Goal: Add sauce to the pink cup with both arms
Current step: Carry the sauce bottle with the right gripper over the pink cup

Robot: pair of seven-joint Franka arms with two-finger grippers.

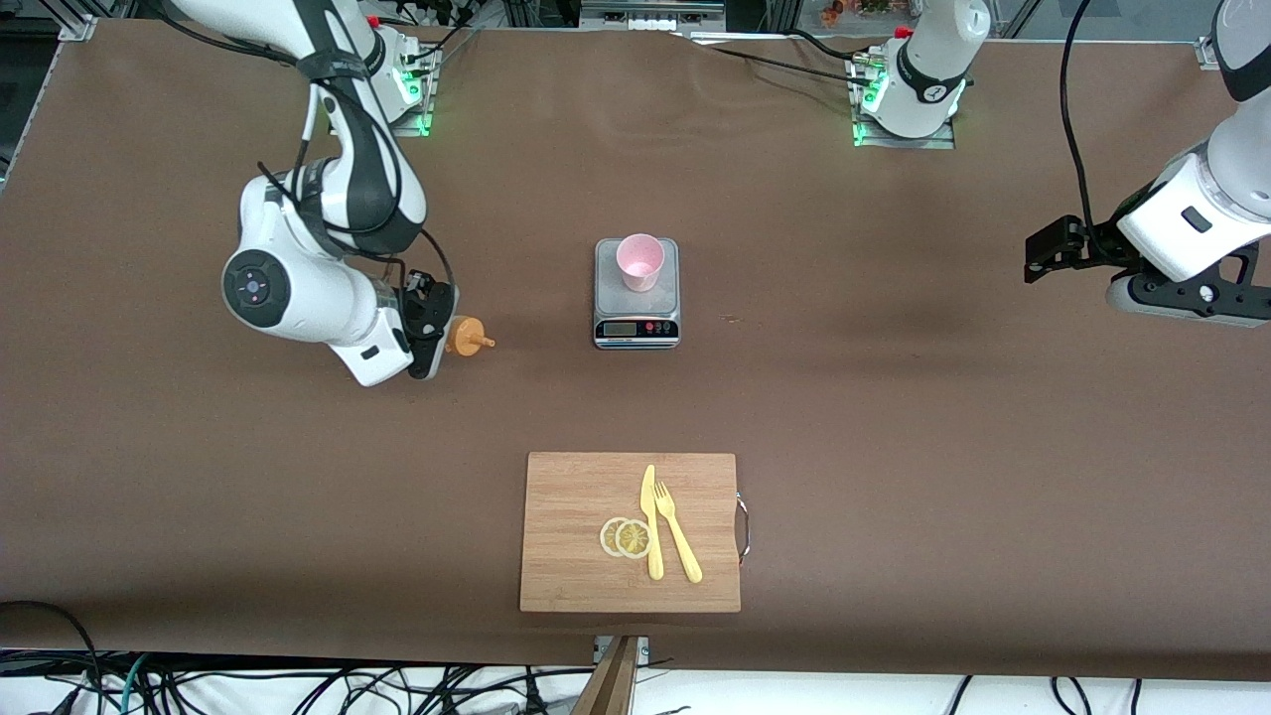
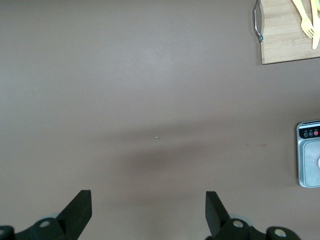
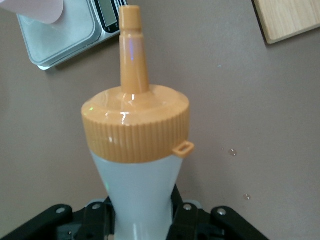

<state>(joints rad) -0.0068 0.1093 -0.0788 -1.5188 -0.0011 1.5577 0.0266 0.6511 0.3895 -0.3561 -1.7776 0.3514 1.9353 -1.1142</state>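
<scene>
The pink cup [image 1: 640, 261] stands upright on the grey scale [image 1: 636, 298] at mid-table. My right gripper [image 1: 432, 333] is shut on the body of the sauce bottle [image 1: 463, 336], beside the scale toward the right arm's end of the table. The bottle's orange nozzle points toward the scale. In the right wrist view the bottle [image 3: 137, 150] fills the middle, its whitish body between the fingers [image 3: 192, 217], with the scale [image 3: 65, 42] and the cup's edge [image 3: 35, 7] past the nozzle. My left gripper [image 1: 1053, 250] is open and empty over bare table at the left arm's end [image 2: 148, 210].
A wooden cutting board [image 1: 576, 497] with a yellow knife [image 1: 650, 521], a yellow fork [image 1: 677, 531] and two lemon slices [image 1: 626, 537] lies nearer the front camera than the scale. The board's corner [image 2: 287, 42] and the scale's edge [image 2: 310, 155] show in the left wrist view.
</scene>
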